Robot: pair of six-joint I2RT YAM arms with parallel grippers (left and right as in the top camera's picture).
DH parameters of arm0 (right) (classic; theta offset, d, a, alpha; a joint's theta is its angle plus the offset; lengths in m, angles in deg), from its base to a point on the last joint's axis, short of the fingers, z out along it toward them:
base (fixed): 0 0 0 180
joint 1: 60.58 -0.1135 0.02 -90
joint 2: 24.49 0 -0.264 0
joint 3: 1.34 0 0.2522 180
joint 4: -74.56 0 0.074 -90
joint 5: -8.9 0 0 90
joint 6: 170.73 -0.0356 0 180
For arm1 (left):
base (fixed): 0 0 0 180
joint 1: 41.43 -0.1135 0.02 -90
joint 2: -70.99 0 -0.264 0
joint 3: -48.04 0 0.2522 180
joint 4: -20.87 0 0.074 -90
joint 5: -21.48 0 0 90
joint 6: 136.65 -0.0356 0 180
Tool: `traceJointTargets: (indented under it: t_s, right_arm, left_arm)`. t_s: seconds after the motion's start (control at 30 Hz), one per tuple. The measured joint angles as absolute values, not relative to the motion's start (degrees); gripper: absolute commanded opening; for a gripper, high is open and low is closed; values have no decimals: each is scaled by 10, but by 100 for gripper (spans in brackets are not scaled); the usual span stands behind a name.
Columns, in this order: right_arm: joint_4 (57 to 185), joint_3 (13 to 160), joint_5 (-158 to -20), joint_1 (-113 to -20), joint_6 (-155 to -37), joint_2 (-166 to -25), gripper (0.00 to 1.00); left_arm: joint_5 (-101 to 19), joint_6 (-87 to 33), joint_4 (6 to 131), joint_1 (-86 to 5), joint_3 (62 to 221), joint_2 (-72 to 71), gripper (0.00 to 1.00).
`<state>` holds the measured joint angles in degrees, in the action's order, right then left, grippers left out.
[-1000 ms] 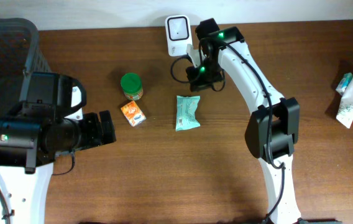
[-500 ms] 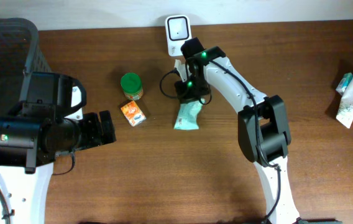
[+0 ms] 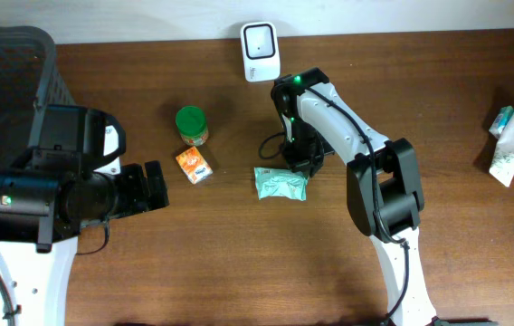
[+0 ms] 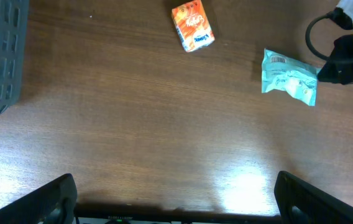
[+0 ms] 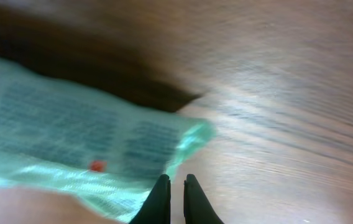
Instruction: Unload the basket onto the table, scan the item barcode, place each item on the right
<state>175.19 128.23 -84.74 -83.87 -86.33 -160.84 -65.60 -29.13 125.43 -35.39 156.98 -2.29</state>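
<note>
The teal packet [image 3: 280,184] lay at 6 o'clock from the scanner [image 3: 261,39]. The right gripper [image 5: 176,185], jaws together, sat at its 1 o'clock corner, apparently holding nothing. A clean pickup required reopening astride that edge. The left gripper [image 4: 175,186] had its jaws spread wide.

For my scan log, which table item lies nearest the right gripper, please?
The teal packet beside the right gripper; the orange carton and green-lidded jar sit well apart.

My right wrist view smears the teal plastic packet [image 5: 71,143]; white glare pools on the brown wooden table [image 4: 245,186].
</note>
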Motion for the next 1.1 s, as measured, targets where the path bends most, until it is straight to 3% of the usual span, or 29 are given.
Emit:
traceJointTargets:
  t_s: [0.2, 0.47, 0.77, 1.1]
  right_arm:
    - [1849, 1292, -929, -839, -829, -1608, 4]
    - [1854, 1293, -933, -866, -822, -1606, 4]
    - [1851, 1299, -933, -887, -825, -1466, 4]
    - [1643, 1152, -924, -932, -916, -1467, 4]
  left_arm:
    - [-656, -291, 1255, -354, 1570, -23, 99]
    - [-656, -291, 1254, -354, 1570, -23, 99]
    - [-656, -291, 1254, -354, 1570, -23, 99]
    - [-656, -291, 1255, -354, 1570, -23, 99]
